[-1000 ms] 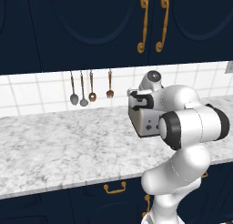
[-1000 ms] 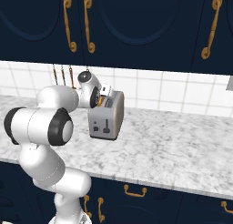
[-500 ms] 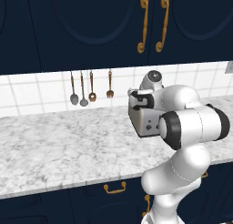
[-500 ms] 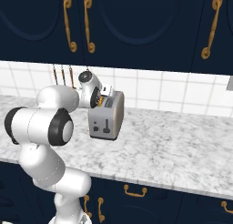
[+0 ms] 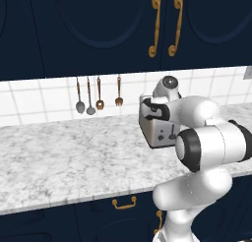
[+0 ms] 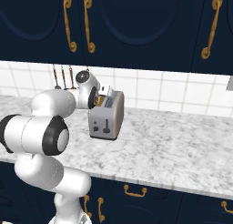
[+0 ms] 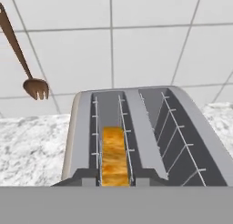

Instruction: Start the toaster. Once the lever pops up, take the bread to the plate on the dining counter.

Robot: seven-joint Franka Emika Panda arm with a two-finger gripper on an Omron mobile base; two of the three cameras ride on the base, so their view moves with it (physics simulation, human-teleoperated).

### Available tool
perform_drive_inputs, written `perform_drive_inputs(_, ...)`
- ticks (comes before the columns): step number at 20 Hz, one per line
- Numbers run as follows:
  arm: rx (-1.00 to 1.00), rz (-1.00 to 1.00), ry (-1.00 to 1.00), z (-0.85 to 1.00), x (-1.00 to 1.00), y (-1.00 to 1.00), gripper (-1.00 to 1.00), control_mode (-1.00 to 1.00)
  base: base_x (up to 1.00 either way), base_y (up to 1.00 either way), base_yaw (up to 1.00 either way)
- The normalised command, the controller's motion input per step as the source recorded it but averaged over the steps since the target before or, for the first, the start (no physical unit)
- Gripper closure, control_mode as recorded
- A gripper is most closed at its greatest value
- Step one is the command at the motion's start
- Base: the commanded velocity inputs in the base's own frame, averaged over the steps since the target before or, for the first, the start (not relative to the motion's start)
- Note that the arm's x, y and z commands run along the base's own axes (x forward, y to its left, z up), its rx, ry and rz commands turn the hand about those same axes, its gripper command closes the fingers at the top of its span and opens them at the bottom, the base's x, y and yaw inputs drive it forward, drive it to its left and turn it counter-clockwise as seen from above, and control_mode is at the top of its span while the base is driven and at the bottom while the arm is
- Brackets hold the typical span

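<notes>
Seen from the hand camera, a golden-orange crusted slice of bread point(image 7: 113, 155) stands in the left slot of the boxy silver-beige metal toaster point(image 7: 182, 141), at six o'clock in frame, with a brown hanging fork point(image 7: 35, 88) at ten o'clock against white tiles. The right base camera adds the toaster's control face point(image 6: 102, 125) on the grey-white marble worktop point(image 6: 173, 150), with the two-finger gripper point(image 6: 101, 96) over its top; whether its fingers grip the bread cannot be told.
</notes>
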Motion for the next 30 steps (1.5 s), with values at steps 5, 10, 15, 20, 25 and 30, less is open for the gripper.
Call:
perform_drive_inputs(5,0.00,0.00,-0.05,0.43,-0.04,0.00,1.00,-1.00,0.00,0.00,0.00)
perform_drive_inputs(10,0.00,0.00,-0.10,0.52,0.00,0.00,1.00,-1.00,0.00,0.00,0.00)
perform_drive_inputs(15,0.00,0.00,-0.08,0.11,-0.28,0.00,1.00,-1.00,0.00,0.00,0.00)
perform_drive_inputs(20,0.00,0.00,-0.12,0.11,-0.35,0.00,1.00,-1.00,0.00,0.00,0.00)
perform_drive_inputs(25,0.00,0.00,-0.14,0.23,-0.32,0.00,1.00,-1.00,0.00,0.00,0.00)
perform_drive_inputs(30,0.00,0.00,-0.11,0.33,-0.49,0.00,1.00,-1.00,0.00,0.00,0.00)
